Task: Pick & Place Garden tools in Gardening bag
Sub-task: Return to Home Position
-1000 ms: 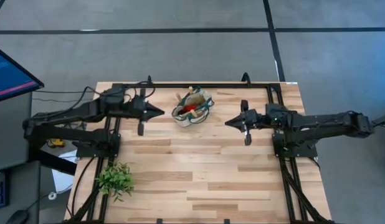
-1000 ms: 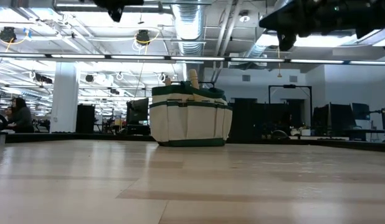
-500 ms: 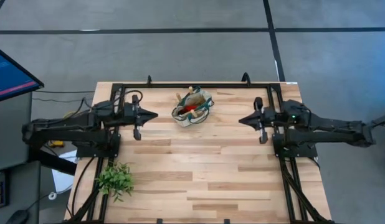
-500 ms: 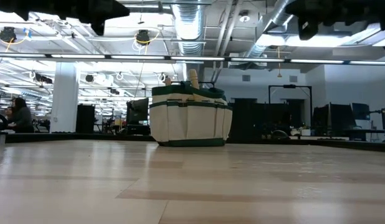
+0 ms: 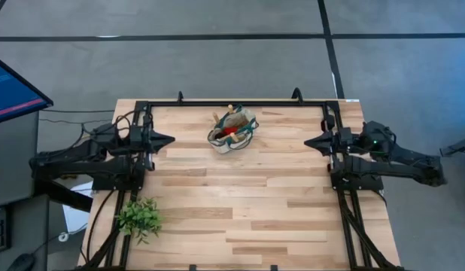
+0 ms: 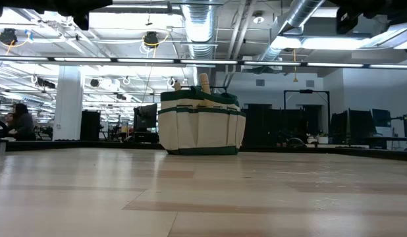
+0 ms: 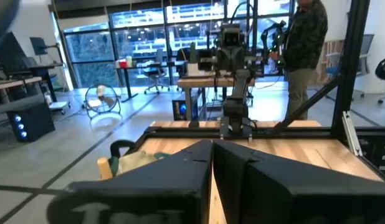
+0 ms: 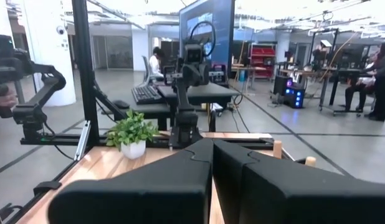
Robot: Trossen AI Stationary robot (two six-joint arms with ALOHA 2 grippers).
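Observation:
The beige gardening bag [image 5: 232, 129] with green trim stands on its base at the table's far middle; it also shows in the low view [image 6: 201, 125]. Garden tools stick out of its top: a light wooden handle [image 6: 204, 82] and a red part [image 5: 231, 131]. My left gripper [image 5: 171, 140] hangs shut and level above the table's left side, pointing at the bag from well short of it. My right gripper [image 5: 308, 141] does the same at the right side. Each wrist view shows its gripper [image 7: 212, 144] [image 8: 212, 142] with both fingers pressed together and nothing between them.
A leafy green plant [image 5: 140, 217] in a small white pot [image 8: 133, 149] stands at the table's near left. A black frame rail [image 5: 240, 103] runs along the table's edges. A person [image 7: 304, 56] stands in the room beyond the right side.
Both grippers have drawn back from the bag, the left toward the table's left edge and the right toward the right edge. Both have stayed shut and level. The bag and its tools have not moved.

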